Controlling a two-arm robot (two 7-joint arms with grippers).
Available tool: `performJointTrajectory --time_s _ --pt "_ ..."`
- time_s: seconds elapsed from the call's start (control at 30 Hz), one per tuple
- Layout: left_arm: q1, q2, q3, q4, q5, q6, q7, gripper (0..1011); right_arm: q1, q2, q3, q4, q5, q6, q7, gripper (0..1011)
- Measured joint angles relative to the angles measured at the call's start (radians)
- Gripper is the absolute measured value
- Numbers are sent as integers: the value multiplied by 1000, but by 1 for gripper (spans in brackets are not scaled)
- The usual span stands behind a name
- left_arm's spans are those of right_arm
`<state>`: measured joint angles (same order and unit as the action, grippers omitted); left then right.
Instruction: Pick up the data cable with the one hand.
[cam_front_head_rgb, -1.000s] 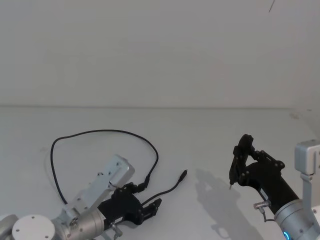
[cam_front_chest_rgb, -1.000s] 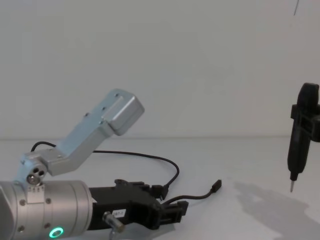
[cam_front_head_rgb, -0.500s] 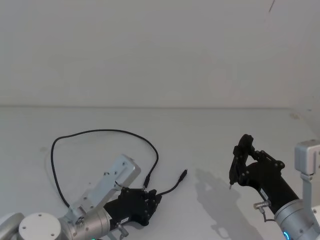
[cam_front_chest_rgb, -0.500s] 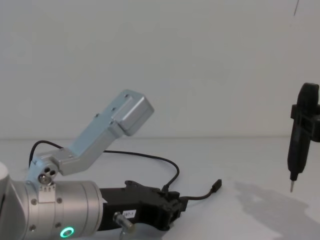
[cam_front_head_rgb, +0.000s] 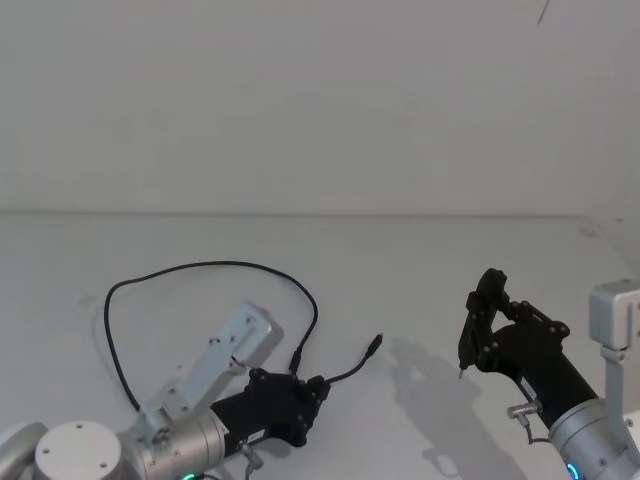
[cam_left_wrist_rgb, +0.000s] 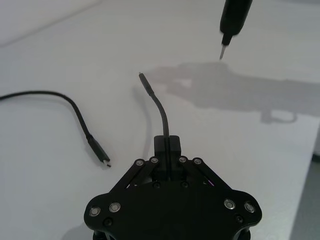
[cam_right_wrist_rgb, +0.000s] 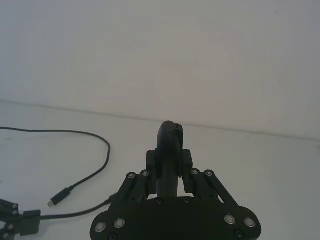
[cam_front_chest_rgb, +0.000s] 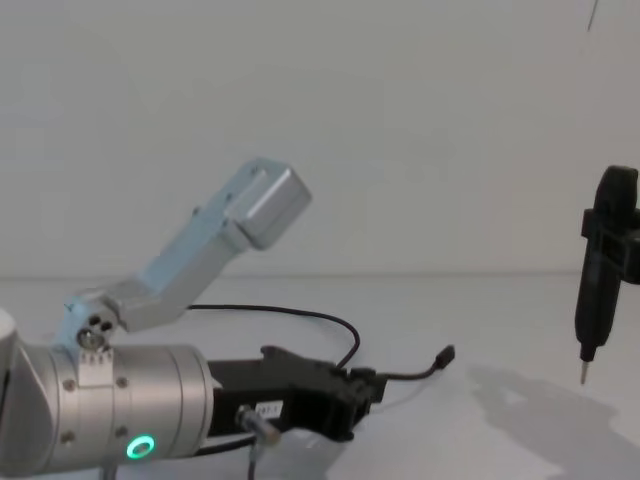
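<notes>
A black wire (cam_front_head_rgb: 230, 263) loops over the white bench (cam_front_head_rgb: 420, 270), beyond and to the left of the left fingers (cam_front_head_rgb: 308, 385). Its black plug (cam_left_wrist_rgb: 106, 162) lies just beside them. Well to their right, a black pen tool (cam_front_chest_rgb: 598, 270) hangs tip down above its shadow (cam_front_chest_rgb: 535, 400).

test lab, bare white table (cam_front_head_rgb: 430, 270), blank wall (cam_front_head_rgb: 320, 100)

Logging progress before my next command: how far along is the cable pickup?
Done: the left pincer is shut on the cable. In hand: its free plug juts forward, apparently above the table. Left: lifting the cable clear. The right pincer, off to the side, grips a pen-like tool.
</notes>
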<state>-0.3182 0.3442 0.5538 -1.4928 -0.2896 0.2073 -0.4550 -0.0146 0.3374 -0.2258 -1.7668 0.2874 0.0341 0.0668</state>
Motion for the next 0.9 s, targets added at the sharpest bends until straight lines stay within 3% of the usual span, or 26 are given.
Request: performJointTrajectory --time_s 0.2,0.53,0.9 --pt "15 10 -25 -51 -38 -5 -19 40 0 0 0 0 0 0 0 279" --pt "53 59 -62 -148 -97 -4 -57 40 0 -2 1 -1 1 0 1 279" --pt "72 83 -79 -194 -126 0 -75 40 23 -29 3 -14 25 -1 19 279"
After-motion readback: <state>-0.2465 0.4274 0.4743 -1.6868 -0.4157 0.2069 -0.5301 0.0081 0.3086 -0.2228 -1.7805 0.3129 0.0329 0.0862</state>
